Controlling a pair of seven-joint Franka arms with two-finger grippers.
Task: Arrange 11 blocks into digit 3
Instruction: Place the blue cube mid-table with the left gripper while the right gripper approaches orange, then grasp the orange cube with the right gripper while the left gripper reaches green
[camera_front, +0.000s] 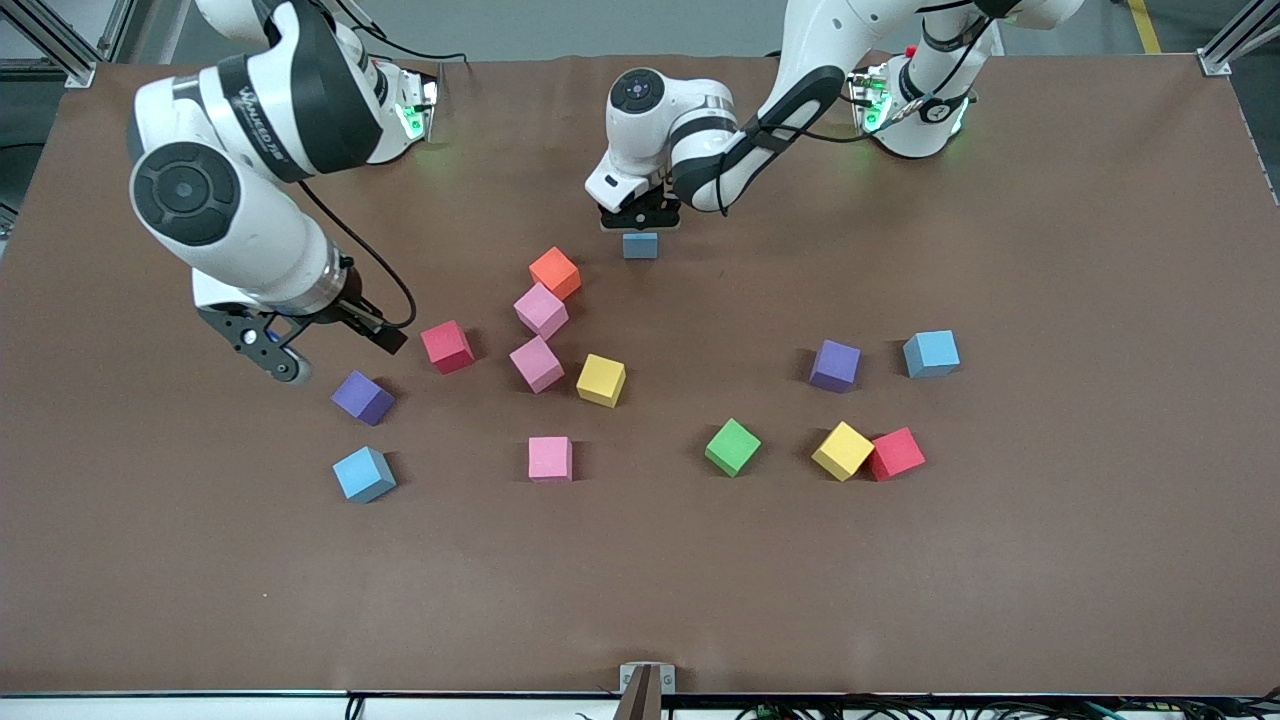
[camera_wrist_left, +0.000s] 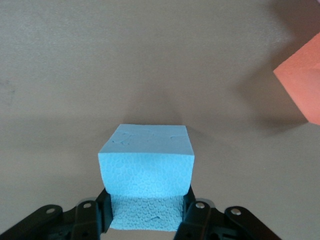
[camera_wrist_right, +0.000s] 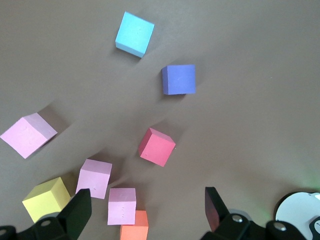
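left gripper (camera_front: 640, 222): its fingers (camera_wrist_left: 197, 212) are clamping a light blue block (camera_wrist_left: 146, 172) from two sides, low over the brown table (camera_front: 1050, 250), beside the orange block (camera_front: 555, 272).
right gripper (camera_front: 330, 345): it is hanging with the fingers wide apart and holding nothing, over the table near the purple block (camera_front: 362, 397) and the red block (camera_front: 447, 346); this arm is moving.
other blocks: they are lying scattered, not yet forming the digit 3.
middle group: the orange block and two pink blocks (camera_front: 540, 310) are sitting close together, with a yellow block (camera_front: 601, 380) just beside.
left arm's end: a second yellow block (camera_front: 842, 450) is touching a second red block (camera_front: 896, 453); a green block (camera_front: 733, 446) is lying near them.
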